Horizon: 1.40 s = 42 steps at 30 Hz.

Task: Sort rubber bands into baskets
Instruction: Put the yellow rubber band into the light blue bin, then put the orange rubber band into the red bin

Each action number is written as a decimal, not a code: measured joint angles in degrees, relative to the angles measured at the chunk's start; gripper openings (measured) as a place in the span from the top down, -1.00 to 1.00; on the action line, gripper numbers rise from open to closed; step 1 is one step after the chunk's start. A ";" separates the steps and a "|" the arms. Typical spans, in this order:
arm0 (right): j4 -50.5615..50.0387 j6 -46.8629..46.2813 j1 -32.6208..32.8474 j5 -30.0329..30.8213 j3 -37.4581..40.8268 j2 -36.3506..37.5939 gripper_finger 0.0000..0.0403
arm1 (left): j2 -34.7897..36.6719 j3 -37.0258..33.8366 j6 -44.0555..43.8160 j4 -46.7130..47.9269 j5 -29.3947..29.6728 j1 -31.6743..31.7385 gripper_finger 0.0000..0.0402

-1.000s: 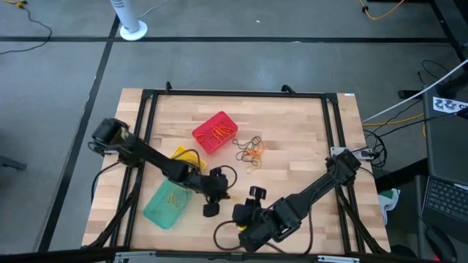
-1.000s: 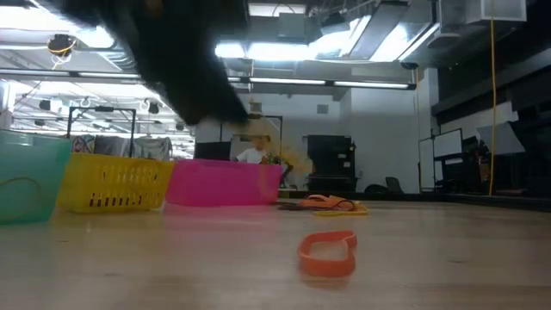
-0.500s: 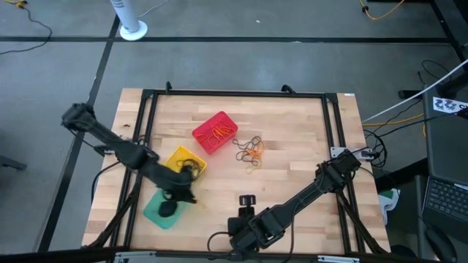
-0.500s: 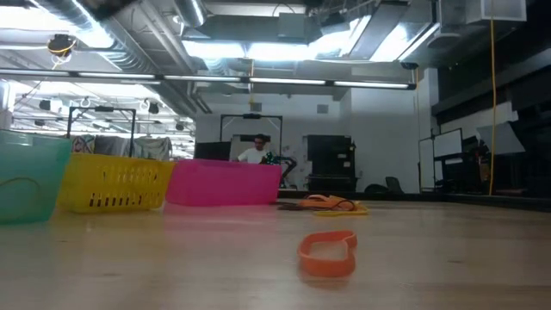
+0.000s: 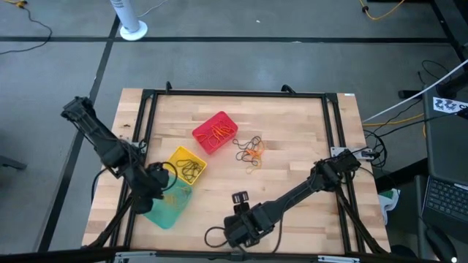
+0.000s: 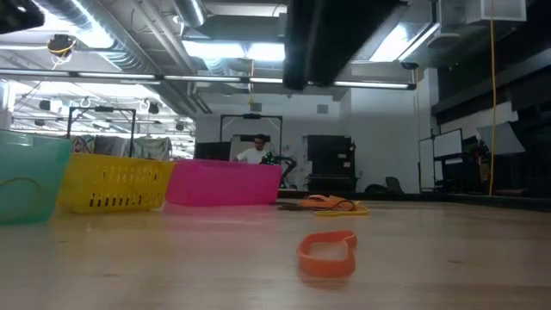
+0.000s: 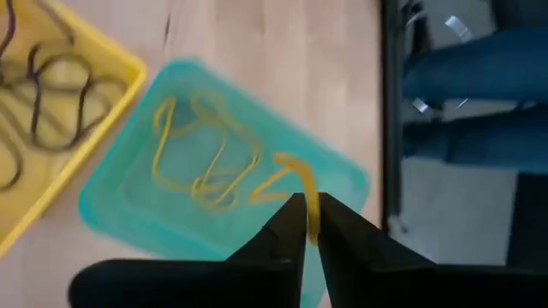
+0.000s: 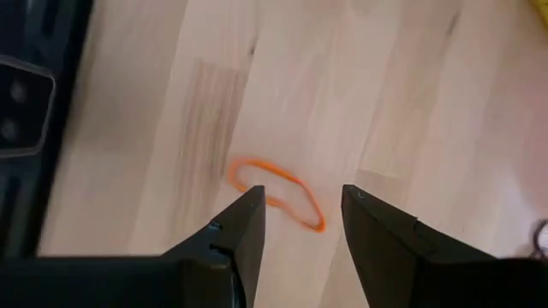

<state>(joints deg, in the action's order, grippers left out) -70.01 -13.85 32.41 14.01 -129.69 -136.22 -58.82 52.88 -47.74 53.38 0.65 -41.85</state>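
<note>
Two dark jointed arms, black cables, tapered black fingers (image 8: pixel 231 244)

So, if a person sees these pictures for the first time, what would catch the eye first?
Probably the three bright tubs on the table's left half: the red basket, the yellow basket and the teal basket, with the left gripper above the teal one, a yellow band at its tips. Next, the right gripper, open over a lone orange band near the front edge.
</note>
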 joint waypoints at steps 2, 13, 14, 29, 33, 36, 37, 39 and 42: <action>0.35 2.65 -0.77 -1.65 1.51 0.04 0.23 | -0.73 0.00 -0.42 2.23 0.00 -0.54 0.80; 4.27 10.26 -4.53 -7.94 10.84 0.04 0.23 | -7.29 0.00 -0.27 5.95 0.61 -0.69 0.28; 4.67 10.54 -4.89 -8.04 11.58 0.04 0.23 | -7.77 0.00 -0.19 5.87 0.63 -0.69 0.25; 8.03 14.37 -7.81 -15.23 17.51 0.33 0.28 | -10.67 0.00 -0.10 5.47 0.63 -0.69 0.18; 8.42 14.40 -7.75 -16.51 17.53 0.33 0.51 | -10.67 0.00 -0.14 5.05 0.65 -0.69 0.18; 8.54 14.36 -7.75 -17.75 17.55 0.33 0.76 | -10.67 0.00 -0.15 3.41 0.65 -0.69 0.18; 8.56 14.32 -7.75 -18.15 17.55 0.33 0.86 | -10.67 0.00 -0.16 2.96 0.64 -0.69 0.18; 8.55 14.35 -8.12 -18.39 17.56 0.45 0.96 | -10.67 0.00 -0.16 1.78 0.65 -0.69 0.18; 8.68 14.31 -8.97 -19.03 17.70 1.00 0.89 | -10.67 0.00 -0.16 -0.40 0.65 -0.69 0.18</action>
<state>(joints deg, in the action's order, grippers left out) -61.33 0.45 23.44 -5.02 -112.00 -135.23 -69.49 52.88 -47.90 52.99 1.30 -42.54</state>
